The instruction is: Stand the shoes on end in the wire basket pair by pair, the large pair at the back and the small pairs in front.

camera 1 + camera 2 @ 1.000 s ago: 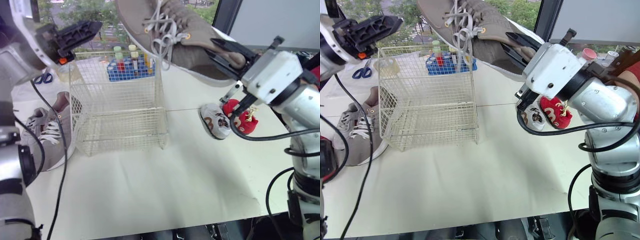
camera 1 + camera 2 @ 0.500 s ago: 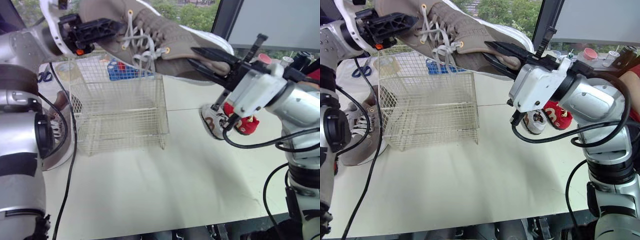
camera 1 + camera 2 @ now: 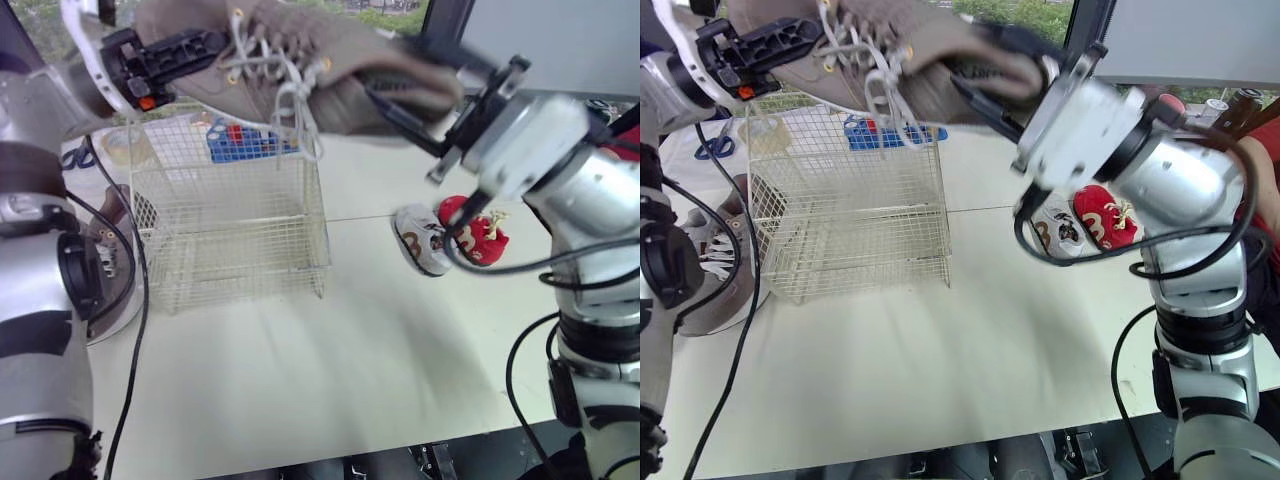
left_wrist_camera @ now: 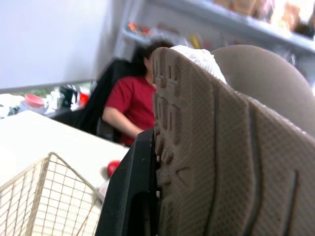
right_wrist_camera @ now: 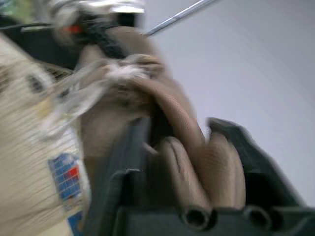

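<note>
A large brown lace-up shoe (image 3: 340,50) hangs in the air over the wire basket (image 3: 230,220), sole away from me. My left gripper (image 3: 212,50) is shut on its toe end; one black finger (image 4: 133,196) lies flat against the ribbed sole (image 4: 221,157). My right gripper (image 3: 395,75) is at the heel, its fingers (image 5: 118,177) spread open either side of the heel collar (image 5: 197,167). The matching large shoe (image 3: 710,270) lies on the table left of the basket, partly behind my left arm. A small grey shoe (image 3: 422,240) and a small red shoe (image 3: 475,230) sit right of the basket.
Behind the basket stand a blue rack of tubes (image 3: 240,140), a tape roll (image 3: 118,145) and scissors (image 3: 712,148). A person in a red top (image 4: 130,103) sits beyond the table's right side. The near half of the white table (image 3: 330,380) lies bare.
My left gripper has come onto the shoe's toe and closed on it. My right gripper's jaws have spread at the heel. The shoe has shifted left and tipped.
</note>
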